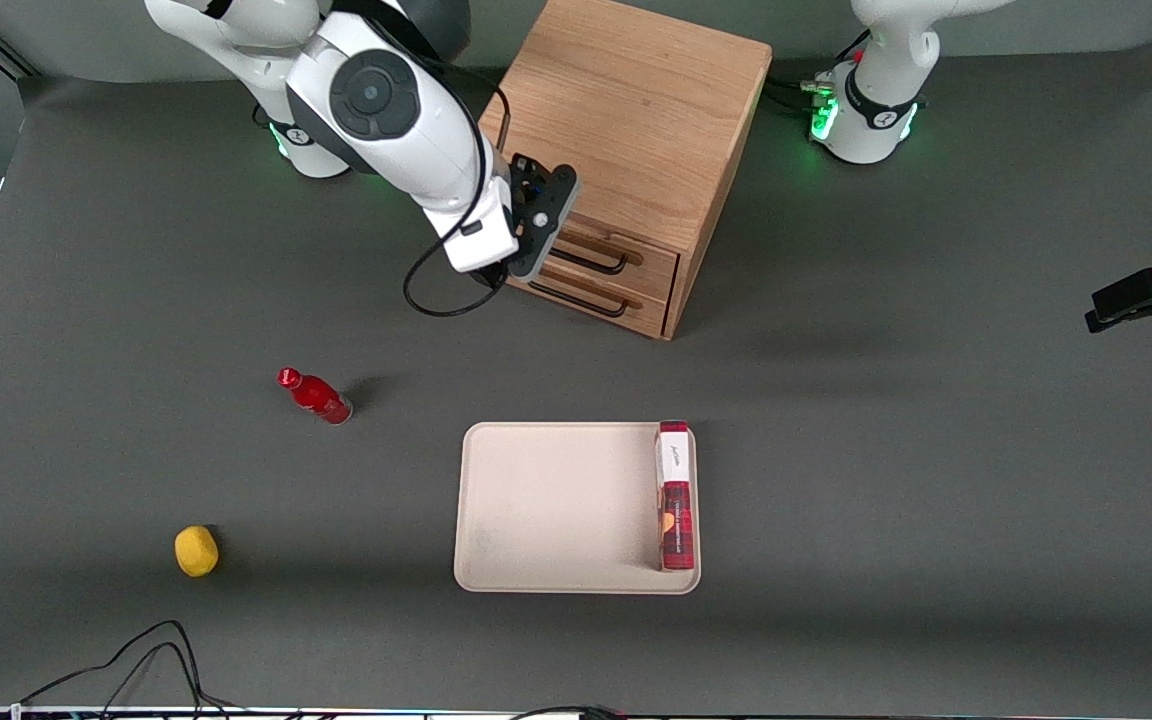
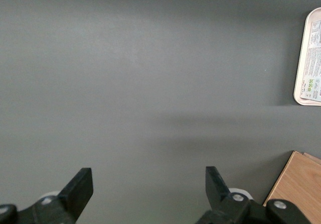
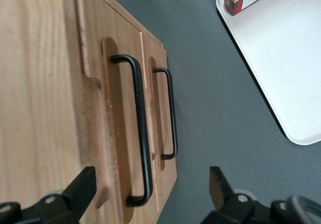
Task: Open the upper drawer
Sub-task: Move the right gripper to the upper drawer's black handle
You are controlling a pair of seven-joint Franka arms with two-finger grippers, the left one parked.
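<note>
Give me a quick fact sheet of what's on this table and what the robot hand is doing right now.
cabinet: light oak box, two drawers
upper drawer: wood front, black wire bar handle, shut
lower drawer: beneath it, shut
gripper: open, in front of the upper handle, not touching
tray: cream rectangular, nearer the front camera, holding a red tartan box
loose items: red bottle, yellow ball

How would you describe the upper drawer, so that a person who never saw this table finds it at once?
Look for the light oak cabinet, the one large wooden box on the grey table, where the right arm's open claw hovers in front of it. Its front holds two stacked drawers with black bar handles. The upper drawer is the higher one, directly under the cabinet top, above its identical twin.
</note>
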